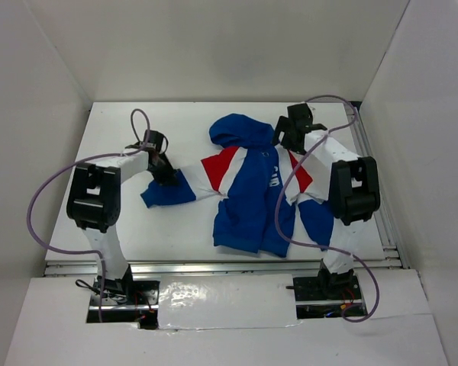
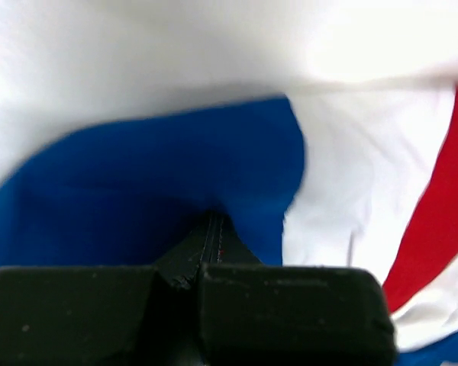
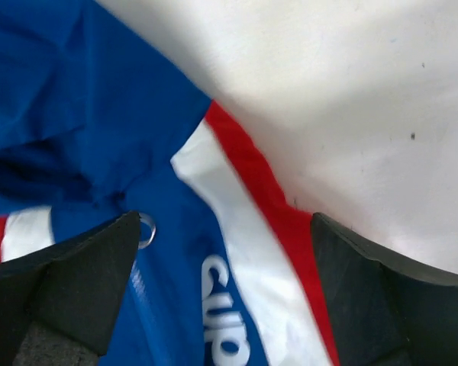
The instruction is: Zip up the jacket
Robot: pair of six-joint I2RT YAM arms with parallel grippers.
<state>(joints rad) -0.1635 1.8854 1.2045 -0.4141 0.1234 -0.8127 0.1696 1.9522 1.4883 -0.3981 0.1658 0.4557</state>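
Left gripper (image 2: 206,259): jaws pinched shut on blue jacket (image 1: 248,194) fabric, at left sleeve (image 1: 168,192). Right gripper (image 3: 225,252): jaws wide, nothing between, hovering over chest by lettering (image 3: 221,313) and eyelet (image 3: 146,231), just right of hood (image 1: 235,130). Jacket lies mid-table (image 1: 175,229), front up; zip state unclear. Judgement: keep left pinch taut to flatten front. Right should locate zipper pull before closing and avoid bunching loose cloth.

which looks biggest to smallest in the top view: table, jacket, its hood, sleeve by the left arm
1. table
2. jacket
3. hood and sleeve by the left arm: they look about alike, so not ranked
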